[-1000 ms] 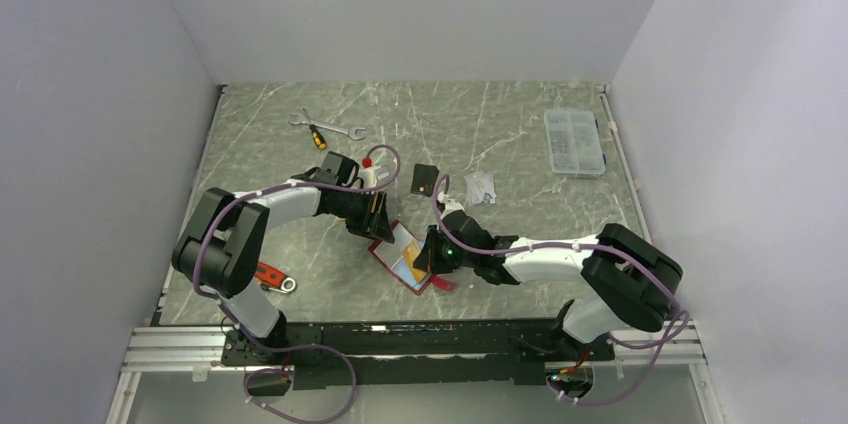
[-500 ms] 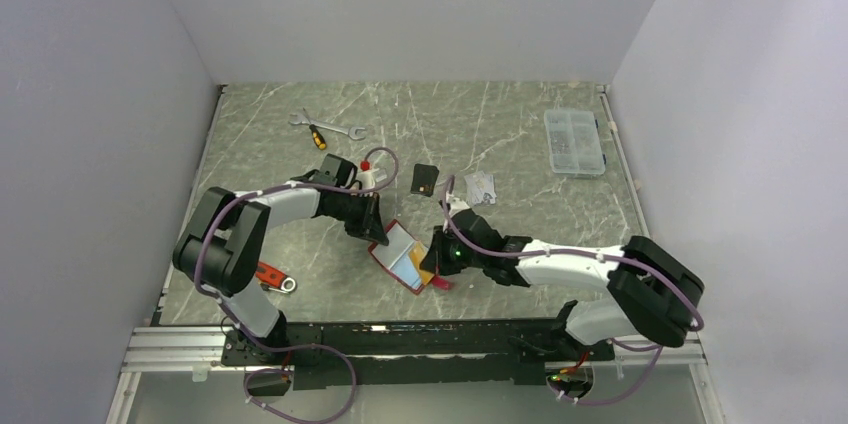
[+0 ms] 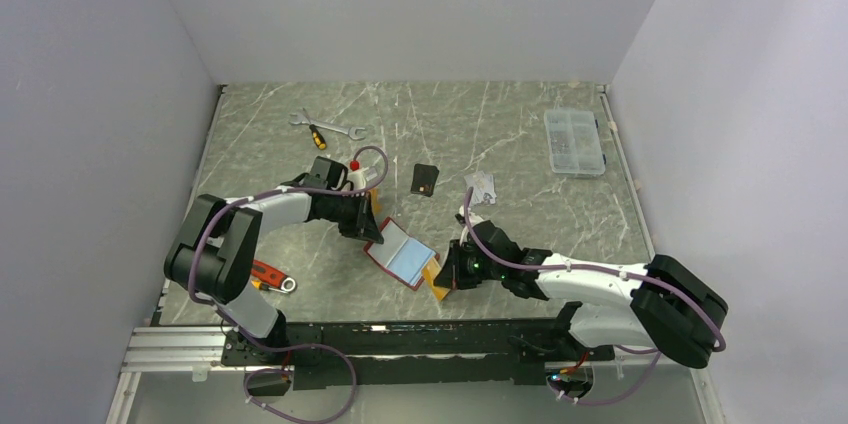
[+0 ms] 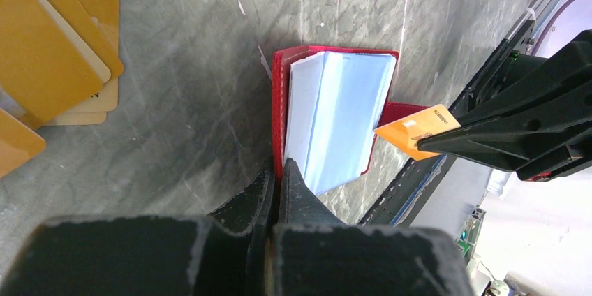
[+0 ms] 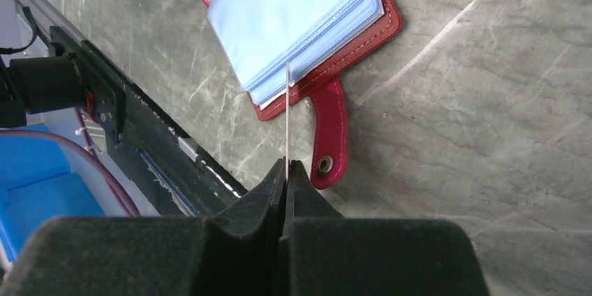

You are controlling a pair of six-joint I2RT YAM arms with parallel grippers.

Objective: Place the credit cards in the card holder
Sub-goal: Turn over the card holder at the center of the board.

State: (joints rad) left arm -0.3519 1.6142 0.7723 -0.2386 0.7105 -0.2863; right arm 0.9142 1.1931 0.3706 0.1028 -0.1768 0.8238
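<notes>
Firmly, right end effector (image 5: 286,164) pinches card (image 4: 417,130).

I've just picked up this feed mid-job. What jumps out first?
The open red card holder lies mid-table towards the arms, with its clear sleeves showing. The right fingers pinch an orange card edge-on at the holder's snap-tab side. The left fingers are shut on the cover's opposite edge. More orange cards lie stacked beside the left arm.
</notes>
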